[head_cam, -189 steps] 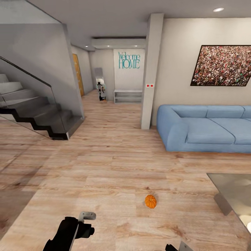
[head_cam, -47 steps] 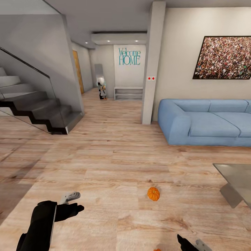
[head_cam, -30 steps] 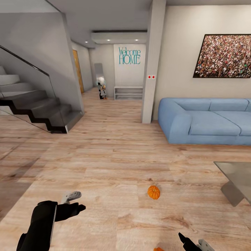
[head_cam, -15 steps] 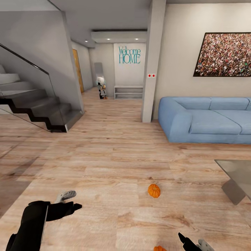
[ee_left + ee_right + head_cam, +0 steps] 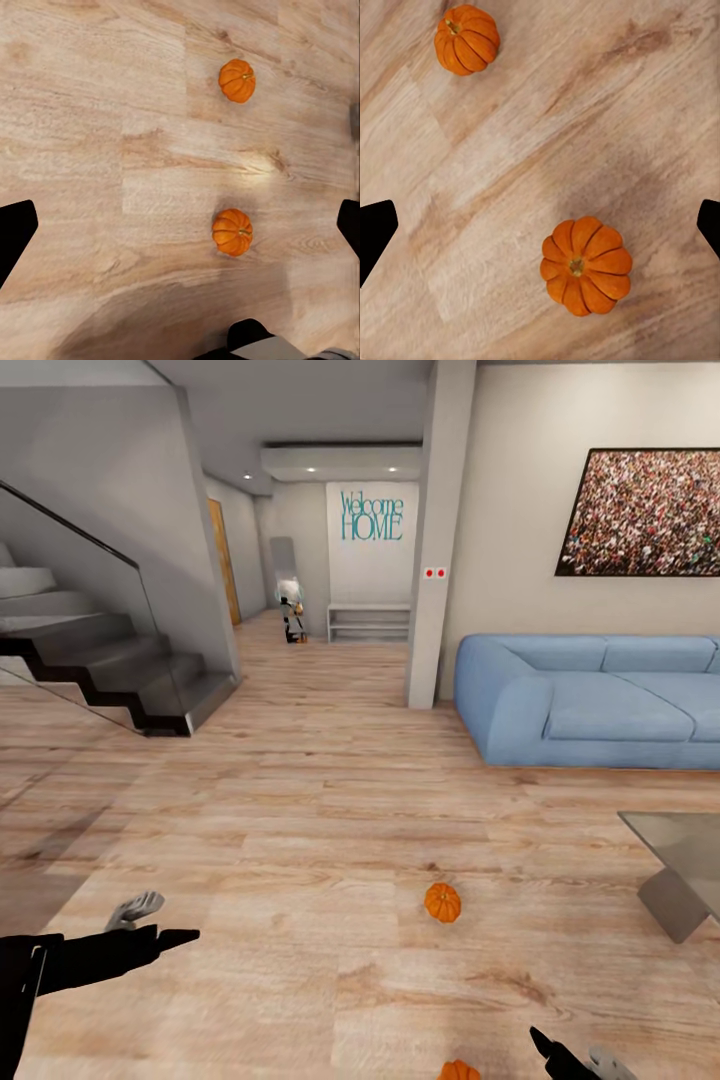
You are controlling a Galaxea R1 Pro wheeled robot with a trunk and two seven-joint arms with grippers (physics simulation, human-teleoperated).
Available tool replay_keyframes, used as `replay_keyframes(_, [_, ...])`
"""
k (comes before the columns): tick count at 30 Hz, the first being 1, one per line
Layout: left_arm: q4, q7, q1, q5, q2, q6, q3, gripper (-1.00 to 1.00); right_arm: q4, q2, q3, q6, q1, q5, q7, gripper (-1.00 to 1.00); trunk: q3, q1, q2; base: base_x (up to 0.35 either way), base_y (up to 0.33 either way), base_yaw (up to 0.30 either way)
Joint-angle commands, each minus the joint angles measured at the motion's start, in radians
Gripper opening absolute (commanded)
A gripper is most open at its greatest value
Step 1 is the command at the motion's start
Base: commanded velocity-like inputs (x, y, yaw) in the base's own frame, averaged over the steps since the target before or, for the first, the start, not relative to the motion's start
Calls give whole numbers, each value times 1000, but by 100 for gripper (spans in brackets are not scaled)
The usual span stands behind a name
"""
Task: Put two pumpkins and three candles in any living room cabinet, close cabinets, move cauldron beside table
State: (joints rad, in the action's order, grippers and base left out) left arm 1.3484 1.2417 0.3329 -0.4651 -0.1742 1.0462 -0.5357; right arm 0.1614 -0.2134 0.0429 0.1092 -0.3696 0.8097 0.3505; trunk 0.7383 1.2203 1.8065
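Observation:
Two small orange pumpkins lie on the wooden floor. One pumpkin (image 5: 442, 902) is ahead of me and the other pumpkin (image 5: 458, 1071) sits at the head view's lower edge. My left gripper (image 5: 170, 918) hovers open at the far left, well away from both. The left wrist view shows the near pumpkin (image 5: 232, 232) and the far pumpkin (image 5: 237, 80) between widely spread fingertips (image 5: 15, 232). My right gripper (image 5: 575, 1055) hangs open above the floor just right of the near pumpkin (image 5: 586, 265), with the other pumpkin (image 5: 466, 39) farther off. The table (image 5: 680, 850) shows a corner at the right.
A blue sofa (image 5: 590, 705) stands against the right wall beyond the table. A staircase with a glass rail (image 5: 110, 660) rises at the left. A pillar (image 5: 430, 540) stands beside a hallway leading to a low shelf (image 5: 368, 625).
My left arm has drawn back toward the view's left edge. The view has tilted down slightly, bringing the near pumpkin further into sight at the bottom. The pumpkins have not moved.

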Motion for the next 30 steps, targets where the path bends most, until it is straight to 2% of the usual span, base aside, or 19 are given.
replay_keyframes(1, [0, 11, 0, 0, -1, 0, 0, 100, 0, 0, 0, 0, 0, 0, 0, 100, 3, 4, 7, 0, 0, 0])
replay_keyframes(7, [-1, 29, 0, -1, -1, -1, -1, 100, 0, 7, -1, 1, 0, -3, -5, 100, 22, 27, 49, 0, 0, 0])
replay_keyframes(20, [-5, 28, 0, -10, 6, -3, 7, 100, 0, 10, -4, 2, 0, -7, -8, 100, 63, 77, 140, 0, 0, 0])
replay_keyframes(30, [-9, 30, 0, 0, 8, -2, 8, 100, 0, 13, -9, 2, 0, -10, -10, 100, 94, 115, 210, 0, 0, 0])
